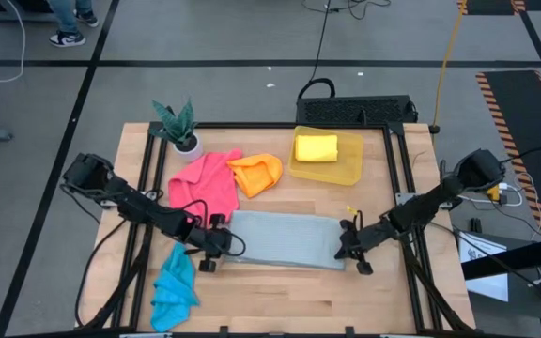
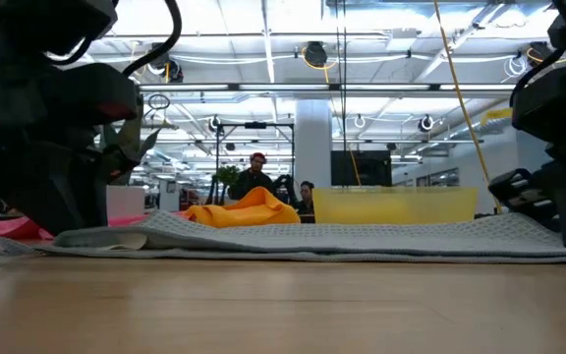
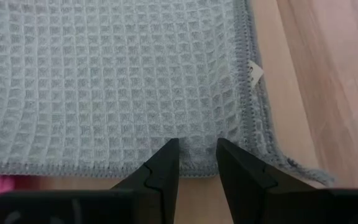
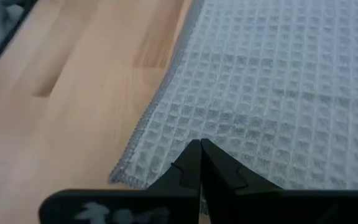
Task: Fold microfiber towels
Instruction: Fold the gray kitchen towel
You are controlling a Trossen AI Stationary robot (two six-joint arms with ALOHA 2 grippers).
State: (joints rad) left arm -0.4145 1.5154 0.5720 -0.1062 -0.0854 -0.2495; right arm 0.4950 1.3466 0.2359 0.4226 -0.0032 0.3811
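High view: grey towel (image 1: 285, 239) flat at mid-surface (image 1: 383, 300), left claw (image 1: 209, 252) and right claw (image 1: 352, 246) at opposite ends.
Left wrist: parted, astride the hem.
Right wrist: shut on top, near the edge.
Probably mid-fold; next, grip with both, lift together.

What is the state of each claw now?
Left claw: open, at the grey towel's edge.
Right claw: shut, on top of the grey towel.
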